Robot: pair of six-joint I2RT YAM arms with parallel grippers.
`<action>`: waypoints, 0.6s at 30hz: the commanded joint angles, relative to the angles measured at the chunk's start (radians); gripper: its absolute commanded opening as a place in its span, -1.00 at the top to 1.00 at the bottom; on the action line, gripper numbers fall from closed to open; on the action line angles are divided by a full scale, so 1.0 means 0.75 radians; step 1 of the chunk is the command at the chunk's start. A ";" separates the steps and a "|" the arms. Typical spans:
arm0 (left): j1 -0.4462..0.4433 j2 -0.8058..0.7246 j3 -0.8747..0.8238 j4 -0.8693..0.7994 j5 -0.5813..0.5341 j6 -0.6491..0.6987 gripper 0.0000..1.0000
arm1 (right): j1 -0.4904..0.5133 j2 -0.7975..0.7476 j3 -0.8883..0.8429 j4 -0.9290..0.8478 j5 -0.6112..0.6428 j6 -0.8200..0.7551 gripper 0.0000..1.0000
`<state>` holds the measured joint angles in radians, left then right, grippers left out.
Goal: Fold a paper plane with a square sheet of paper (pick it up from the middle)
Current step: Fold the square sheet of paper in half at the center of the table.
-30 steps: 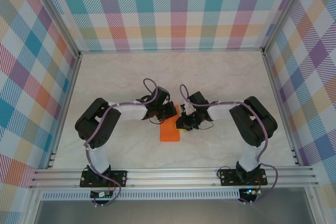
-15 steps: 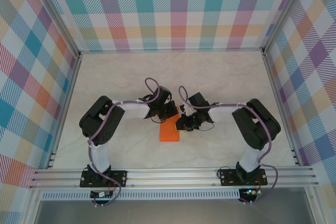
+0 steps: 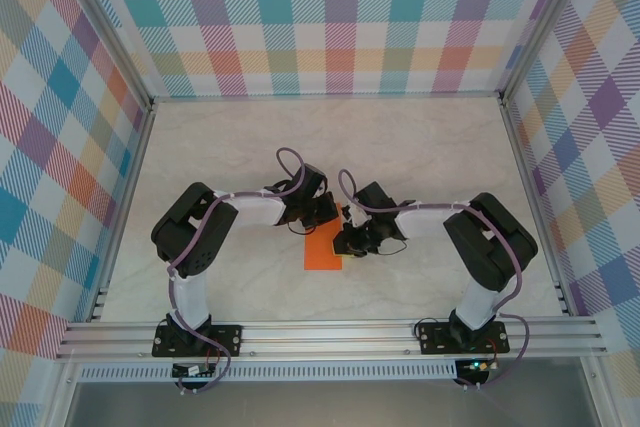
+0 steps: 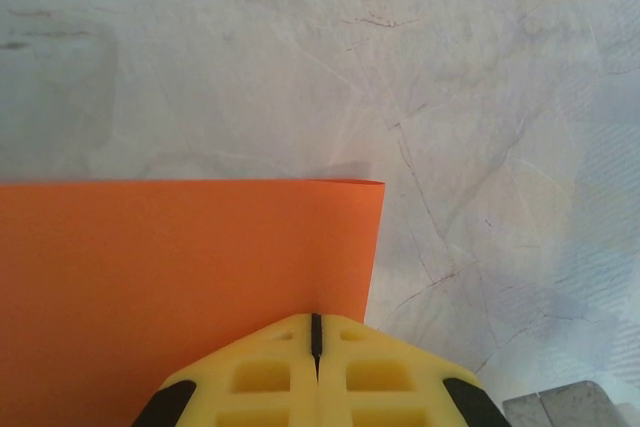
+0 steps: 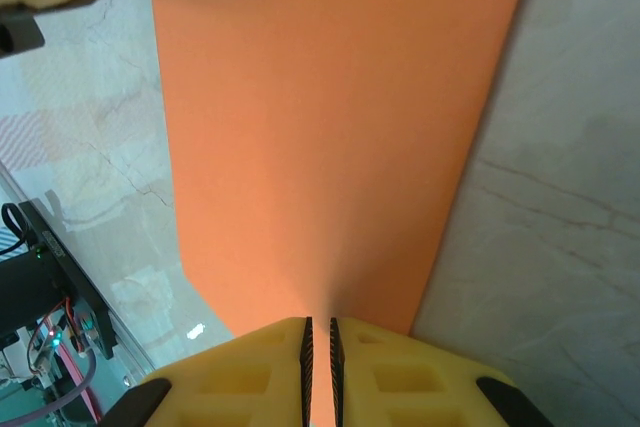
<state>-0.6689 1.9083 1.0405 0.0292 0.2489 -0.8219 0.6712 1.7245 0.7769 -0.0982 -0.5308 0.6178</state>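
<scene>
The paper (image 3: 322, 254) lies at the middle of the tabletop (image 3: 430, 147), a plain orange sheet that looks narrower than it is long from above, so it may be already folded once. The left jaws are at its far end, the right jaws further forward along its right side. The left jaws are pressed together over one edge, close to a corner, with the sheet running in under the yellow fingertips (image 4: 270, 377). The right jaws are part open at another edge, and a sliver of orange shows between their pads (image 5: 275, 367).

The likeliest trouble is the two grips working against each other. Thin paper pinched at two nearby points would probably tear or wrinkle if the arms pull apart. If one grip drags more than the other, any crease would go skew. The left pinch is shallow and could slip off.

The left arm (image 3: 200, 232) and right arm (image 3: 485, 237) crowd together, wrists nearly touching, so a knock looks possible. Loose cables (image 3: 288, 162) loop above them. Plaid walls (image 3: 340, 17) stand well apart from it all.
</scene>
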 commanded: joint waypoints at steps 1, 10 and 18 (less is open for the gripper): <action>0.019 0.051 0.009 -0.071 -0.077 0.021 0.93 | 0.019 0.021 -0.044 -0.027 0.004 0.028 0.70; 0.021 0.053 0.018 -0.096 -0.111 0.032 0.94 | 0.089 -0.040 -0.150 -0.057 0.009 0.062 0.70; 0.021 0.061 0.019 -0.084 -0.098 0.034 0.94 | 0.120 -0.299 -0.230 -0.134 0.068 0.085 0.69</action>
<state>-0.6689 1.9102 1.0462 0.0185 0.2424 -0.8173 0.7544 1.5711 0.6151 -0.1104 -0.5060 0.6666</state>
